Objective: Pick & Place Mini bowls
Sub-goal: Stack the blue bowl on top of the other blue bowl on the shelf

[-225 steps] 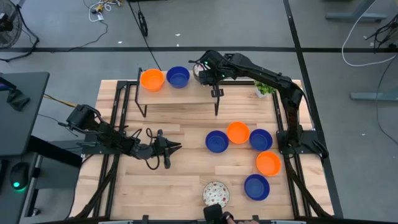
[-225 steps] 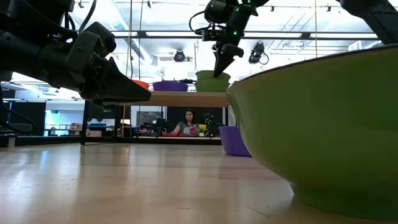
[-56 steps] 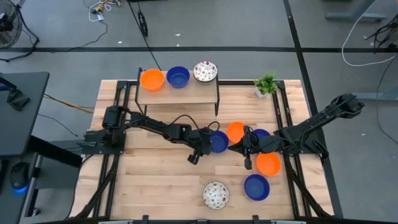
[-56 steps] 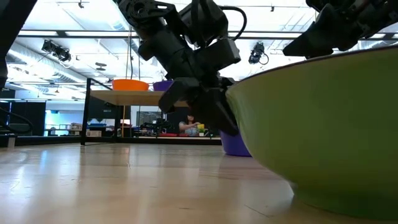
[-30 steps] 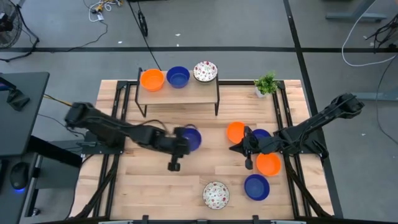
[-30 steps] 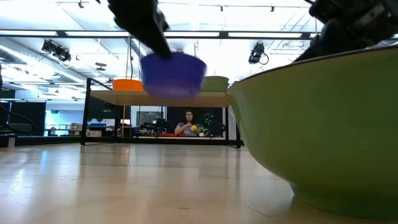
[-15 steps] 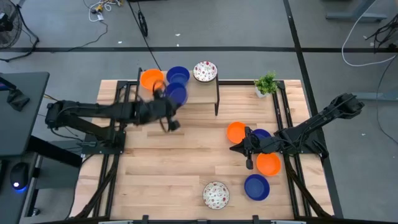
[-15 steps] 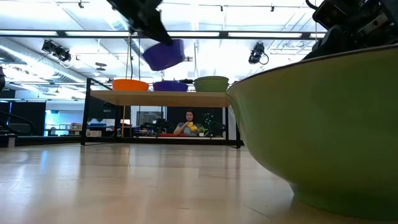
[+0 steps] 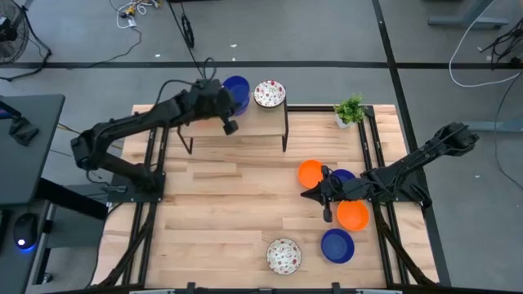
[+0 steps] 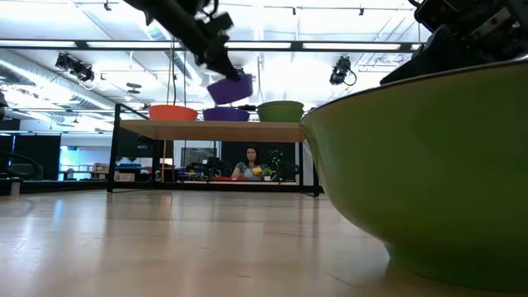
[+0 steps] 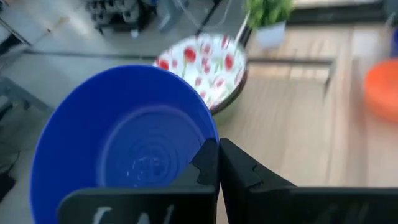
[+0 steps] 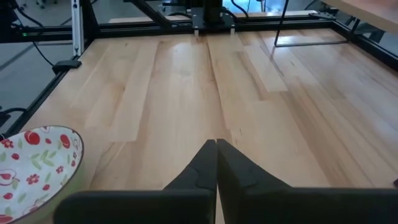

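My left gripper (image 9: 228, 100) is over the raised shelf (image 9: 263, 121) at the table's far side, shut on a dark blue mini bowl (image 9: 236, 86). In the low view this bowl (image 10: 229, 88) hangs tilted just above a second blue bowl (image 10: 224, 115) on the shelf, with an orange bowl (image 10: 172, 112) and a speckled white bowl (image 9: 270, 94) on either side. Orange (image 9: 310, 173), blue (image 9: 337, 245) and speckled (image 9: 283, 255) bowls rest on the table. My right gripper (image 9: 307, 194) is shut beside the orange bowl, above the table's right half. My left gripper pinches the blue bowl's rim (image 11: 200, 140) between its shut fingers (image 11: 239, 169), one on the inner wall and one outside. It comes slanting down from the table's left and near side. The bowl is lifted clear and tilted, above the bowl on the shelf.
A small potted plant (image 9: 350, 110) stands at the far right corner. Another orange bowl (image 9: 353, 215) and a blue one (image 9: 344, 176) lie by my right arm. Dark frame rails run along both table sides. Bare wood (image 9: 221, 204) lies between shelf and near edge.
My left gripper has carried the blue bowl from the table's middle up and toward the far edge, swinging left and then over the shelf. The bowl now hangs tilted above the shelf's blue bowl. The arm now hides the shelf's orange bowl from above.
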Controlling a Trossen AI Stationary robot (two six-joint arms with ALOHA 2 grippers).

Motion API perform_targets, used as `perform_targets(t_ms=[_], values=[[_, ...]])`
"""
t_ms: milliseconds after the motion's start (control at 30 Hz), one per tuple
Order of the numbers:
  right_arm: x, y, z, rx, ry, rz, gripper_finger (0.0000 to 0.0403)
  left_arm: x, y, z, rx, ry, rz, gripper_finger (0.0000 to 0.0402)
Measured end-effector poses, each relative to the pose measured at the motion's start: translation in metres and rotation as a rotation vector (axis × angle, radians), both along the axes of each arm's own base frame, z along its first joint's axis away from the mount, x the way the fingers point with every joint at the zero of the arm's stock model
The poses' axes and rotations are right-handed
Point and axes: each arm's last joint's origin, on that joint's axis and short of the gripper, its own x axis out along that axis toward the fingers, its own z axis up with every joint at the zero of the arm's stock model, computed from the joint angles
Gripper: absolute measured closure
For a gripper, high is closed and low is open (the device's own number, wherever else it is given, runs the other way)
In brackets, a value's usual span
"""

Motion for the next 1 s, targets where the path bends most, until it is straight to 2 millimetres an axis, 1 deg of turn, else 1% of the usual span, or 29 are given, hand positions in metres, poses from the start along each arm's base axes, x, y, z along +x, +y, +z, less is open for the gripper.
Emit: perform_targets(t_ms=[100, 267, 467, 700, 1000], values=[[0.0, 0.0, 0.0, 0.0, 0.0, 0.0, 0.0396, 0.005, 0.01, -0.01, -0.012, 0.097, 0.009, 0.0398], [0.0, 0.0, 0.0, 0.0, -0.001, -0.001, 0.0396, 0.011, 0.014, -0.009, -0.011, 0.139, 0.021, 0.0394], [0.0, 0.0, 0.0, 0.0, -0.001, -0.001, 0.0396, 0.005, 0.018, -0.002, -0.044, 0.163, 0.038, 0.0395], [0.0, 0.0, 0.0, 0.0, 0.0, -0.001, 0.0396, -0.003, 0.025, -0.008, -0.127, 0.196, 0.042, 0.0392], [0.0, 0.0, 0.0, 0.0, 0.0, -0.001, 0.0396, -0.003, 0.025, -0.009, -0.134, 0.197, 0.035, 0.0384]])
